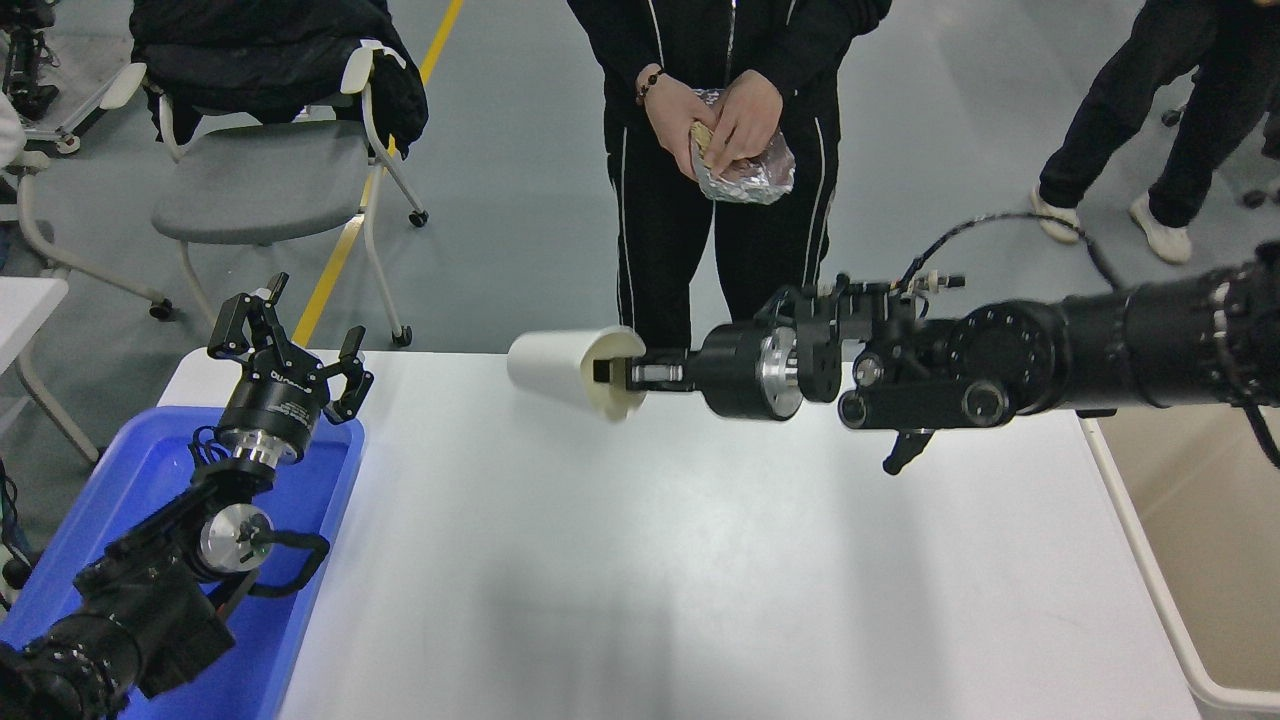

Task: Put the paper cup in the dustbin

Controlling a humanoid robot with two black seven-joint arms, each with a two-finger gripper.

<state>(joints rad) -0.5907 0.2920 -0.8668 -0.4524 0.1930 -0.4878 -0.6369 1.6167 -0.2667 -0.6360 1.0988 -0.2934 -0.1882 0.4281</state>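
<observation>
The off-white paper cup [555,366] lies sideways in the air above the table's far edge, its open mouth facing right. My right gripper [612,373] is shut on the cup's rim, with its fingers reaching into the mouth. The right arm stretches across from the right edge, high over the table. The beige dustbin [1140,560] stands at the table's right side, far from the cup, only partly in view. My left gripper [290,345] is open and empty, parked over the blue tray at the lower left.
A blue plastic tray [315,520] sits on the white table [700,560] at the left, under the left arm. A person stands at the far side holding a crumpled silver foil bag [748,170]. A grey chair [260,180] stands at the back left.
</observation>
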